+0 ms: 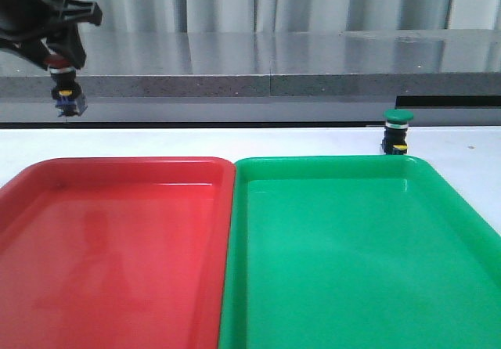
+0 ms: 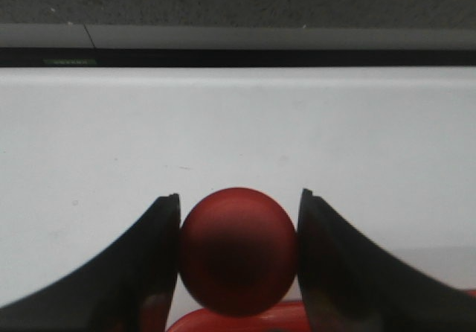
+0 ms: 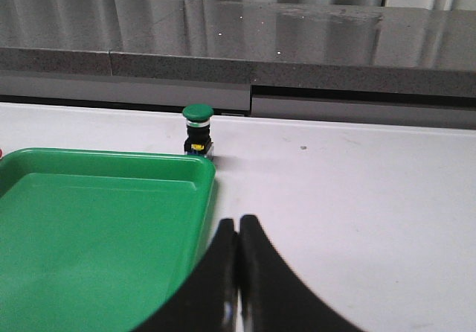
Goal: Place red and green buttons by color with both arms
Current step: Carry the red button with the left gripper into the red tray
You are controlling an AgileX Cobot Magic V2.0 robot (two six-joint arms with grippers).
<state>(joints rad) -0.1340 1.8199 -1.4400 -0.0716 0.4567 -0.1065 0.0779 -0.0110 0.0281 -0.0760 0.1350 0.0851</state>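
Red button [image 2: 238, 261] is sitting clamped between the left gripper [image 2: 238, 272] fingers [image 2: 160, 272], red cap pinched on both sides, cap facing the wrist camera. In the front view the same red button [image 1: 64, 91] is hanging from the left gripper [image 1: 61, 66], black body, yellow mark and blue-grey base pointing down below the fingers, held up in the air. It is hanging above the white table [image 1: 156, 142], behind the far left corner of the red tray [image 1: 117, 169], not touching either. A strip of red tray rim [image 2: 238, 321] is showing just under the held cap in the left wrist view.

Green button [image 3: 197, 131] is standing upright on the white table [image 3: 357, 190], ahead of the right gripper [image 3: 238, 272] and well apart from it, nothing gripping it. It is sitting just beside the far rim of the green tray [image 3: 111, 157], outside the tray. In the front view the green button [image 1: 398, 132] is standing just behind the green tray [image 1: 329, 165] far edge, near its right end.

Right gripper fingers are pressed together, no gap visible, nothing between them. It is hanging over the table just beside the green tray's near right edge.

Red tray and green tray are lying side by side, rims touching. Grey counter [image 1: 274, 67] is running behind the table.
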